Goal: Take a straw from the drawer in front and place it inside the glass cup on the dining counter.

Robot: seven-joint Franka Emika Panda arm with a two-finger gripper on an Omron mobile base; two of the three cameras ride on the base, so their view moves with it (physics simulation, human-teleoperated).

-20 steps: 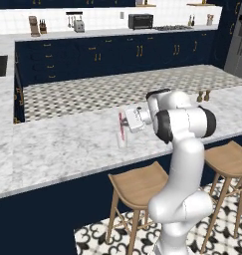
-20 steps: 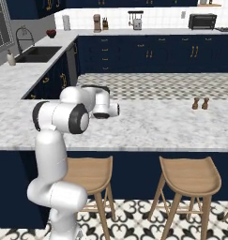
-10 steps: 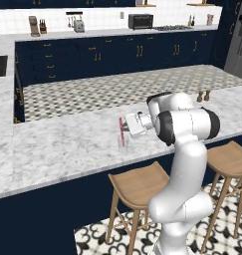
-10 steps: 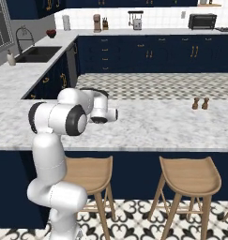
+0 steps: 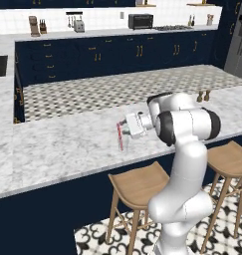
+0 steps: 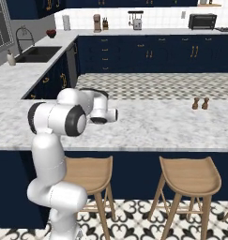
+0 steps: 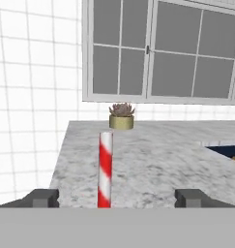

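No readable text, label or number anywhere

Claw horizontal, fingers spread wide, arm folded.

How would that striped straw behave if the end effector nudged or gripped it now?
The straw looks straight end to end, so probably stiff and light. Thin and round, it would likely roll if laid on the dining counter. Standing upright inside the open end effector, touching neither finger, it would probably tip at a nudge.
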